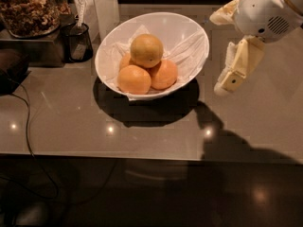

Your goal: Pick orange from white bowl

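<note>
Pale yellow-orange, the round orange (147, 50) sits on top of three brighter orange fruits (135, 79) in the wide, paper-lined white bowl (108, 56), so I judge it easiest to reach from above. Just right of the bowl, the cream two-finger gripper (217, 53) hangs tilted, fingers spread, holding nothing.

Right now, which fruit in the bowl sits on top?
The paler, yellowish orange, atop three deeper-orange fruits. Gripper hangs open right of the bowl.

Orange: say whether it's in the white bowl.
In: the orange rests atop brighter fruits in the white bowl; the gripper hangs to its right, jaws apart.
</note>
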You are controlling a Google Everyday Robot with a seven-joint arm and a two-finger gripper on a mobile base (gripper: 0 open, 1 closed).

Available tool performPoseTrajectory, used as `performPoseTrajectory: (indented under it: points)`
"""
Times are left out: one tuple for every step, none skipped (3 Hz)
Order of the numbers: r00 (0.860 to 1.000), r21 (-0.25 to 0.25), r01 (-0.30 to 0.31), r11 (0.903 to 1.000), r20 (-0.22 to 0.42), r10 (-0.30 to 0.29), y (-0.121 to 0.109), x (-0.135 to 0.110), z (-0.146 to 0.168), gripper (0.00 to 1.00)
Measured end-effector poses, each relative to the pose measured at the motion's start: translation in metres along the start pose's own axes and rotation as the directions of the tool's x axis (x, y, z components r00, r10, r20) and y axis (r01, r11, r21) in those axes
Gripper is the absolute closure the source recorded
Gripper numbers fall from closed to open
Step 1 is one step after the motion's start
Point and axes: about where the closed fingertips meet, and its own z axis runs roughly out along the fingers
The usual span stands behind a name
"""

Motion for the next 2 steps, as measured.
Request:
performPoseTrajectory:
  points:
    - [0.997,-0.015,-0.022,0.9996,0.078,0.023,-0.007,-0.007,0.011,0.00]
    - [0.978,-0.067,-0.031,0.9973,0.203,0.044,-0.023,-0.030,0.031,0.00]
